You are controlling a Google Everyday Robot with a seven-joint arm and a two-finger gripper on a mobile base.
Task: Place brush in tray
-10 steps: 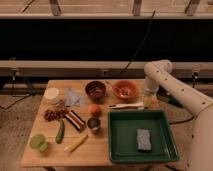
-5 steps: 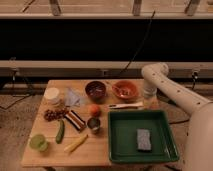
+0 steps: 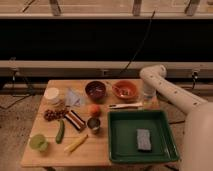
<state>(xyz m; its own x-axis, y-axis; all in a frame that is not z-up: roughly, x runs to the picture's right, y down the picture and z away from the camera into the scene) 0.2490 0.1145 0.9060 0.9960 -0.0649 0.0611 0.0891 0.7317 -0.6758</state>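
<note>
- Near the table's (image 3: 95, 150) far right edge, our gripper (image 3: 148, 98) hangs by the brush (image 3: 125, 105); we cannot tell its jaws' state.
- We should grasp the handle squarely and lift it level over the tray (image 3: 125, 137) rim.

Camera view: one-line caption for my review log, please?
The brush lies on the table behind the green tray, which holds a grey sponge; the gripper hangs near the brush's end.

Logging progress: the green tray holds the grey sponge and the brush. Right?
Not quite. The camera view shows the tray holding only the sponge; the brush lies on the table just behind the tray, before the orange bowl, with the gripper by its right end.
</note>
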